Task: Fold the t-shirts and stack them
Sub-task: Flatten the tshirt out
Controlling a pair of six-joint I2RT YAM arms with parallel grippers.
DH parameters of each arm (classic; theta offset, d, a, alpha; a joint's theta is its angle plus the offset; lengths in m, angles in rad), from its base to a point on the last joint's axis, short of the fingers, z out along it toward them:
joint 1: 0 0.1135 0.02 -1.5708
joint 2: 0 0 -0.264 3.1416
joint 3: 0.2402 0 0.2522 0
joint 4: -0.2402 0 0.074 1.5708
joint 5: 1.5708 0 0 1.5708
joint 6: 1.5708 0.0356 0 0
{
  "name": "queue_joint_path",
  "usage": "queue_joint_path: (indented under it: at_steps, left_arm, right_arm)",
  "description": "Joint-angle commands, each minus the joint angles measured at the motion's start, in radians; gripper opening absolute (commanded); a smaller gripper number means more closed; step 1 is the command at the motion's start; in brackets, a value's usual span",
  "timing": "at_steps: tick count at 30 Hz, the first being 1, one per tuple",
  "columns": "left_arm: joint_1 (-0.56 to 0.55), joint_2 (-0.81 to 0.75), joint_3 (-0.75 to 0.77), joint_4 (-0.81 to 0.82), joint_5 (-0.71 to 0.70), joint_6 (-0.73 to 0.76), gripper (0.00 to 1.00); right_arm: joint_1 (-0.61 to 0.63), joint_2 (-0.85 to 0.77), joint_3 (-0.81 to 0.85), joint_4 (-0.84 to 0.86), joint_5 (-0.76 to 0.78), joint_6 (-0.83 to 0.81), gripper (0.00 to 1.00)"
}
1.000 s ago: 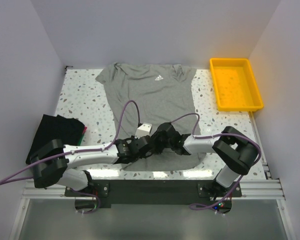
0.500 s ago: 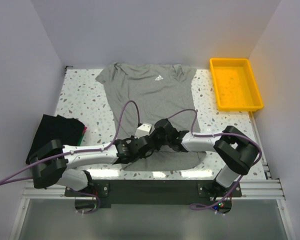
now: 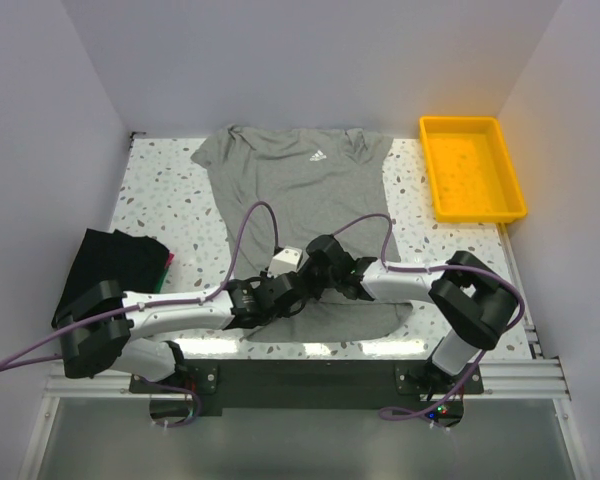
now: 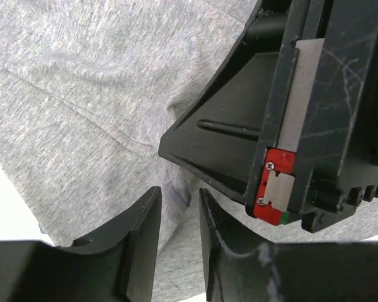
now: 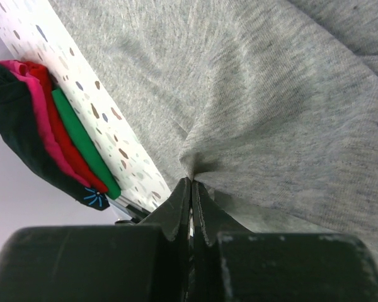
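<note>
Grey t-shirt [image 3: 300,190] is lying logo-up, spread flat on the speckled surface [image 3: 155,200], collar at the far side, hem toward the arm bases. Both tools are crowding one spot on the near hem, about mid-width. Right tool [image 5: 191,189] is clenching a pinch of the grey fabric; creases are radiating out from its tips, so it has cloth. Left tool [image 4: 179,195] is sitting just beside it, nearly touching the right tool's body, fingers parted a little with shirt fabric showing in the gap. It looks released, and whether any cloth is caught can't be told. Likely reason for the crowding: one arm is anchoring the hem while the other is lining up a grip for the fold. Folded stack [image 3: 115,262] is sitting at the left edge, black outermost, with pink, red and green layers showing at its side. Yellow tray [image 3: 477,168] is sitting far right, well apart, not involved. Fold is not yet made.
</note>
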Motion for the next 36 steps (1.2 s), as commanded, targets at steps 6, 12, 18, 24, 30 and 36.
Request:
queue_joint_path:
  at_steps: [6,12,18,24,30,36]
  left_arm:
    - [-0.002,0.005,0.012,0.022,-0.045,0.023,0.35]
    - [-0.01,0.027,0.011,0.036,-0.04,0.026,0.33]
    - [-0.011,0.048,0.007,0.055,-0.051,0.023,0.31]
    - [-0.011,0.059,0.015,0.05,-0.078,0.017,0.22]
    - [-0.011,0.033,0.014,-0.016,-0.153,-0.038,0.0]
    - [-0.01,-0.015,0.03,-0.181,-0.22,-0.179,0.0]
  right_arm:
    - [0.004,-0.014,0.035,-0.019,0.026,-0.018,0.0]
    - [0.005,-0.011,0.039,-0.025,0.024,-0.018,0.0]
    - [0.004,-0.008,0.036,-0.02,0.023,-0.016,0.0]
    - [0.004,-0.011,0.036,-0.025,0.021,-0.022,0.0]
    - [0.004,-0.032,0.045,-0.063,0.047,-0.08,0.0]
    - [0.002,-0.134,0.07,-0.222,0.113,-0.215,0.44]
